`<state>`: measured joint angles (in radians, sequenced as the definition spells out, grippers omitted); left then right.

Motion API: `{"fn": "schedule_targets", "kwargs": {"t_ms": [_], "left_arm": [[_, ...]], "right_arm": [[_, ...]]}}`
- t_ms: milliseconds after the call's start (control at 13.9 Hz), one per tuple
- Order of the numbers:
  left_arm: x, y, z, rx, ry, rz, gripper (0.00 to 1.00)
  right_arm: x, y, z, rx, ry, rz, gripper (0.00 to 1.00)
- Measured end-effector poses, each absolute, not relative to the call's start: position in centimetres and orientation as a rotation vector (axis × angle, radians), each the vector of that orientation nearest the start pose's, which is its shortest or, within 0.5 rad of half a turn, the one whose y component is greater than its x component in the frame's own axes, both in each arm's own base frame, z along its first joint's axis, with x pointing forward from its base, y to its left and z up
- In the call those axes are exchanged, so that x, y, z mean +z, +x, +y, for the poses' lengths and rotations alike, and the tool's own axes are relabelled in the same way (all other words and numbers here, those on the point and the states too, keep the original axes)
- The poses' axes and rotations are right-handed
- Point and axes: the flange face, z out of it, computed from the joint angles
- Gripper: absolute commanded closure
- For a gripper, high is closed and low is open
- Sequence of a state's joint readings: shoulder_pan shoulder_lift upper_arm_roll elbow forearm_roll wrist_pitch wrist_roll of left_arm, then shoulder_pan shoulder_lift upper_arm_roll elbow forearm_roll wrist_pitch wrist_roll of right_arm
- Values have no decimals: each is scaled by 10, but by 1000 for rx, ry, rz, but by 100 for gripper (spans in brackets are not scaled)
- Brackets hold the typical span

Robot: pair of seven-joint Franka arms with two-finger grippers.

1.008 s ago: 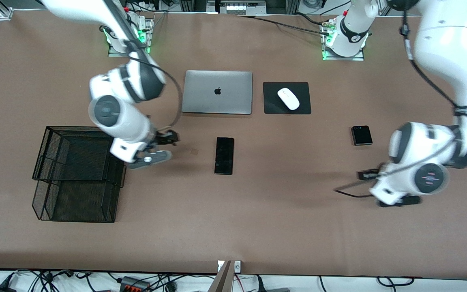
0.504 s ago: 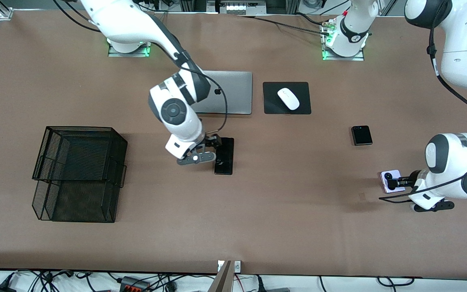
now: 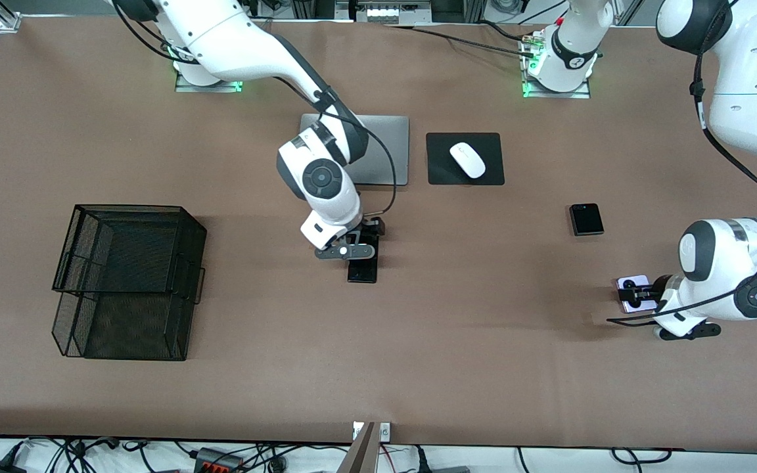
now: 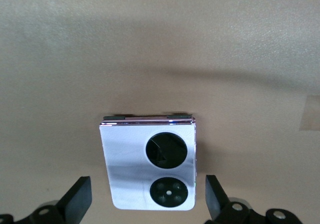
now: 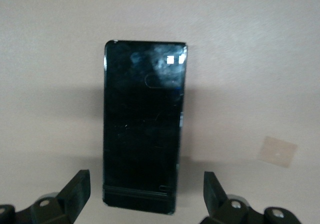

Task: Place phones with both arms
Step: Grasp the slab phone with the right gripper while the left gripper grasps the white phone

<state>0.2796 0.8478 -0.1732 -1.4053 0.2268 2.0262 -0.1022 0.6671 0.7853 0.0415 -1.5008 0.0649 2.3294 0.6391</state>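
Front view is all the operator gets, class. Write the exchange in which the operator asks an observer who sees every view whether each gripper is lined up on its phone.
Operator: The left arm's wrist blocks my sight. Is it lined up?
Observer: Yes. The left gripper is open and straddles the lilac flip phone, with a gap on each side.
Operator: And the right arm?
Observer: The right gripper is open over one end of the black slab phone, its fingers clear of both long edges.

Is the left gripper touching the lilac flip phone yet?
Apart. In the left wrist view the left gripper is open, its fingers flanking the lilac flip phone, with bare table visible on each side.
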Motion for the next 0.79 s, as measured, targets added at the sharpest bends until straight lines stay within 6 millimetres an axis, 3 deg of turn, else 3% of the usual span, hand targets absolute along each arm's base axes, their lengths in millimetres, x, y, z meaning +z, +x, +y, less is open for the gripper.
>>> {"fn": "schedule_targets", "kwargs": {"t_ms": [288,576,792], "left_arm": [[165,691,107,280,-3077,-188,0],[162,689,109,275,-3084,-153,2],[163,690,109,263,-3086,-150,59]], "right_arm": [[189,543,475,31,-3067,-12,0],[179,542,479,32,-3069,-10,0],[171,541,480,10,-3086,-18,0]]}}
